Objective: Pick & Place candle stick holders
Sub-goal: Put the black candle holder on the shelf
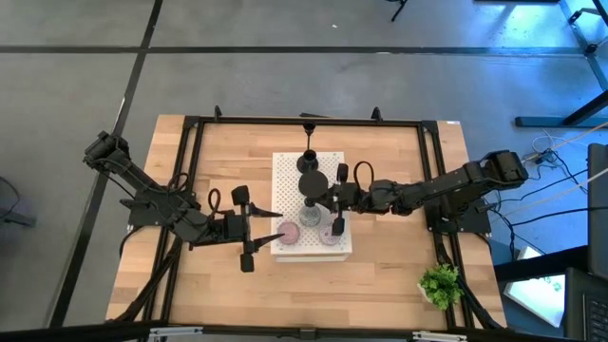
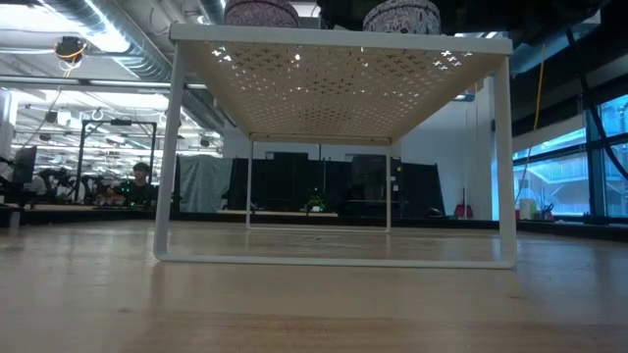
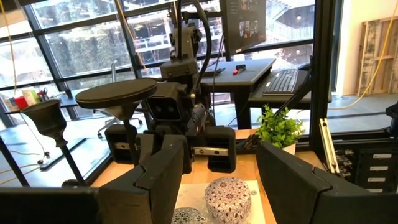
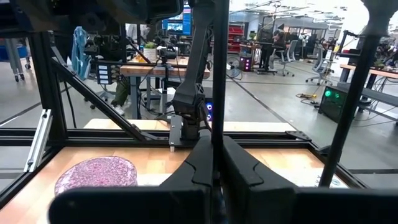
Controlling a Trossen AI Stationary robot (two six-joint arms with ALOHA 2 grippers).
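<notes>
My high camera looks straight down on the whole table (image 1: 380,275); my low one sits at tabletop level, close under the white perforated board (image 2: 339,78). Both wrist cameras face each other across that board.

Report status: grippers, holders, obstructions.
Right gripper shut on black holder stem over the board. Left gripper open, empty, at board's edge by pink puck. Nothing in the way.
</notes>
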